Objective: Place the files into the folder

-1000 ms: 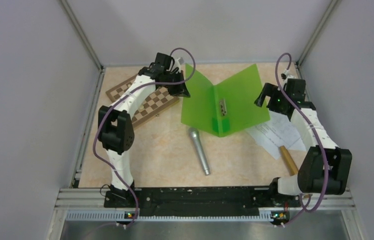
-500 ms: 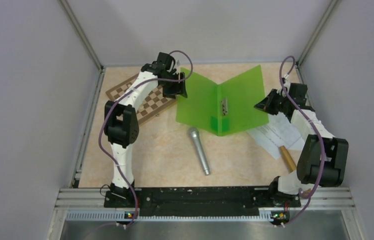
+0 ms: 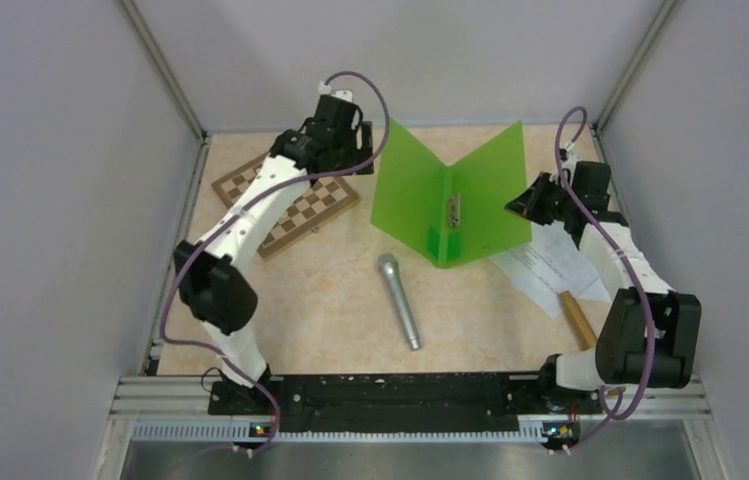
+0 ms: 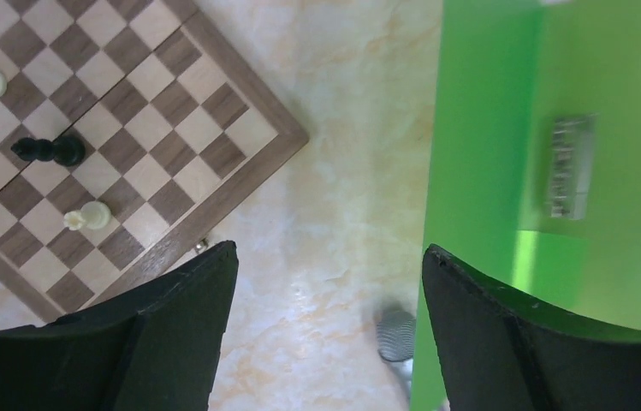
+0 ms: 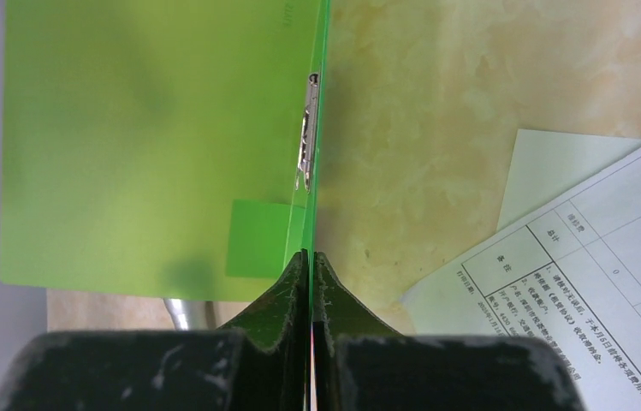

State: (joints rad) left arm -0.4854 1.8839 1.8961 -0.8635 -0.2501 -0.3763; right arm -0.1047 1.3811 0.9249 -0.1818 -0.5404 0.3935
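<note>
Green folder (image 3: 412, 190) half-open, right end effector (image 5: 311, 255) pinching its cover; left end effector (image 4: 329, 250) — spread, empty

free: bare table (image 3: 320, 300) front-left | blocked: upright folder (image 3: 405, 195) centre, microphone (image 3: 400, 300) before it

The folder (image 3: 450, 205) is stood open at the back middle of the table (image 3: 320, 310). The chessboard (image 3: 320, 205) is laid to its left, the microphone (image 3: 400, 300) before it, the files (image 3: 550, 265) at its right, with a rod (image 3: 578, 318) set just before them
</note>
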